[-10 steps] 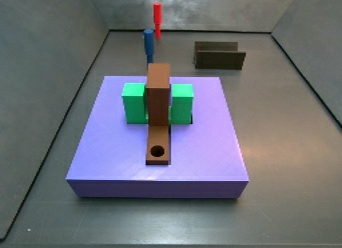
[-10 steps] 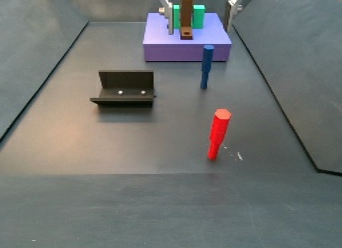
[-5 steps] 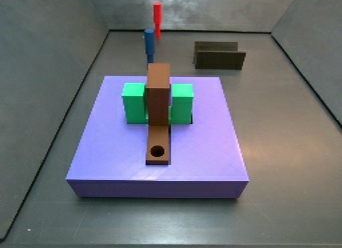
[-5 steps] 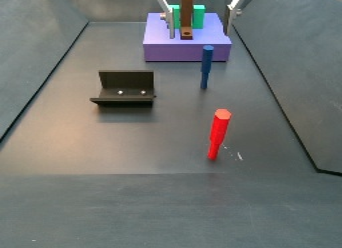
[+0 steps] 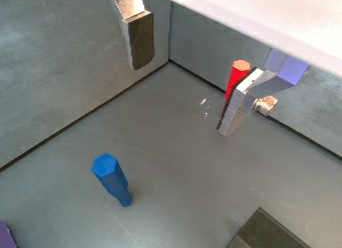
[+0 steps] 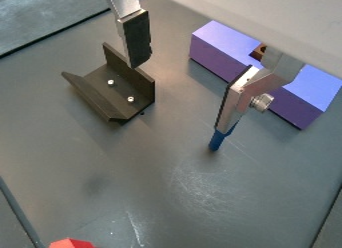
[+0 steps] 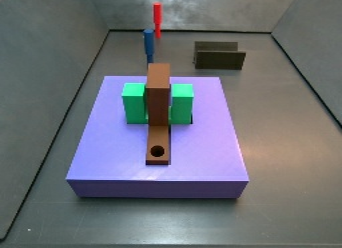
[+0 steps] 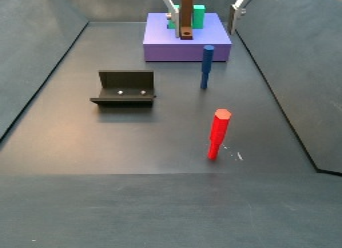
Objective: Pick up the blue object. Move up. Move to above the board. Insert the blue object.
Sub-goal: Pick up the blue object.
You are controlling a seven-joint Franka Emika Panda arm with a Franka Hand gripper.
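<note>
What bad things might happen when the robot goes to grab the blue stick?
1. The pincer hangs open and empty, off to one side of the blue peg. Coming down off-centre might knock the upright peg over.
2. The red peg looks similar and also stands on the floor; the arm might pick that one.
3. The plank's hole looks small, so a tilted peg might jam.

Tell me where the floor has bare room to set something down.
In a side view, the widest bare floor lies in front of the fixture, beside the red peg. It is crowded between the blue peg and the purple slab; the gripper hangs with open fingers on the blue peg's other side.
</note>
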